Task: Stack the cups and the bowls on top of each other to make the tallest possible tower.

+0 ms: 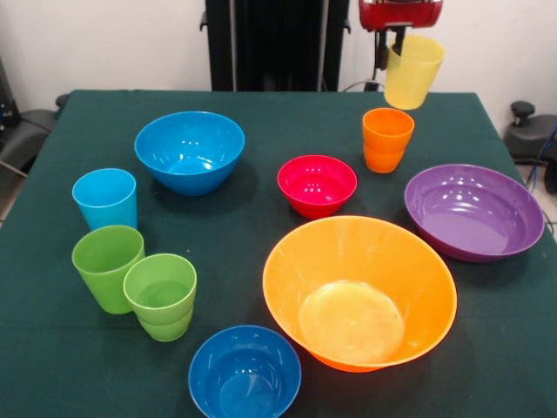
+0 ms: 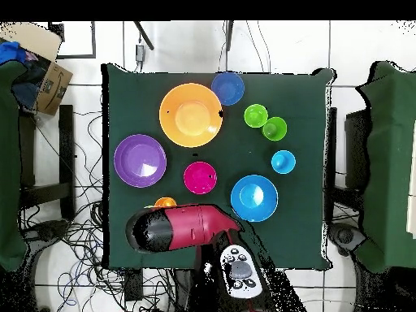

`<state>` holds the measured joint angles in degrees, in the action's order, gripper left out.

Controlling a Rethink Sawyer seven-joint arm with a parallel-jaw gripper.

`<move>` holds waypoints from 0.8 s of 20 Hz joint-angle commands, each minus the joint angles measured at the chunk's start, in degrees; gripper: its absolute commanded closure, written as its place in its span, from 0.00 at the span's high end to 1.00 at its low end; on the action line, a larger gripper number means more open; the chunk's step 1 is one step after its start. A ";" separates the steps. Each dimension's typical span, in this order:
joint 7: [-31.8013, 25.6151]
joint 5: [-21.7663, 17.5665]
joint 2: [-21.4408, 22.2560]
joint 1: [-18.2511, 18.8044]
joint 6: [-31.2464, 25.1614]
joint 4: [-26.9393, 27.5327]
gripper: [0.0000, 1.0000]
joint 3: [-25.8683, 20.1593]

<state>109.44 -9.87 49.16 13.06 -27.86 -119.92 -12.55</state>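
Observation:
My gripper [image 1: 398, 45] hangs at the table's far right edge, shut on the rim of a yellow cup [image 1: 414, 71] that tilts in the air. Just below it, slightly left, an orange cup [image 1: 387, 139] stands upright; in the overhead view this orange cup [image 2: 165, 203] peeks out from under the red arm [image 2: 183, 228]. The bowls stand apart on the cloth: red [image 1: 317, 185], purple [image 1: 474, 212], large orange [image 1: 359, 292], a big blue [image 1: 189, 151] and a small blue [image 1: 244, 373]. No tower is in view.
On the left stand a light blue cup [image 1: 105, 198] and two green cups [image 1: 107, 267], the stepped one [image 1: 161, 296] touching its neighbour. The dark green tablecloth [image 1: 261, 226] shows between the pieces. Cables and black stands surround the table [image 2: 309, 227].

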 commanded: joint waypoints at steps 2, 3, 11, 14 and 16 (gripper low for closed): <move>1.32 -5.03 -1.95 0.09 1.54 2.12 0.00 0.13; 1.37 -5.20 -2.09 0.08 1.69 2.05 0.00 0.17; 2.87 -5.98 -3.03 -0.58 4.86 0.91 0.00 0.26; 3.04 -5.58 -3.22 -0.39 5.85 0.40 0.00 -0.25; 3.06 -5.13 -3.30 -0.19 6.24 0.10 0.00 -0.69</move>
<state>109.44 -11.87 49.16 13.08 -26.18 -119.86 -11.30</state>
